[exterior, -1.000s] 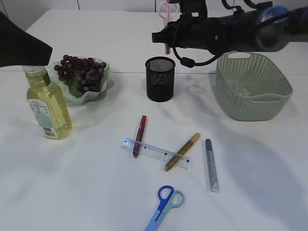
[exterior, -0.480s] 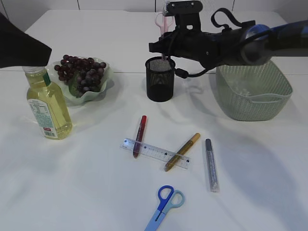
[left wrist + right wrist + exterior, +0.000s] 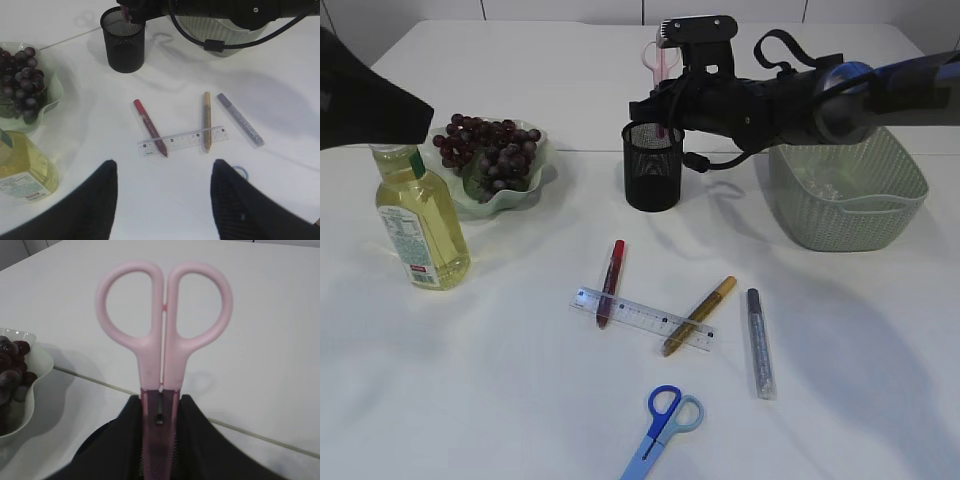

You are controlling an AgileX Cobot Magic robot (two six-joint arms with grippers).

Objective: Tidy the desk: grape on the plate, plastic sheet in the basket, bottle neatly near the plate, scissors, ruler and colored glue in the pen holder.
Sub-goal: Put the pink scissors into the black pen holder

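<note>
Right pincer [image 3: 160,415] clamps pink scissors [image 3: 162,335] — over pen holder [image 3: 653,165].

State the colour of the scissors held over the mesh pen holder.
Pale pink plastic scissors, clearest in the right wrist view.

I'm counting two scissors here: one pink pair [image 3: 657,62] and one blue pair [image 3: 663,428]. I'm also seeing three glue pens, red [image 3: 610,282], gold [image 3: 699,315] and silver [image 3: 760,342], plus one ruler [image 3: 642,318], one bottle [image 3: 417,222], one pen holder [image 3: 652,165], one basket [image 3: 845,180], one plate [image 3: 510,196] and one grape bunch [image 3: 488,147].
</note>
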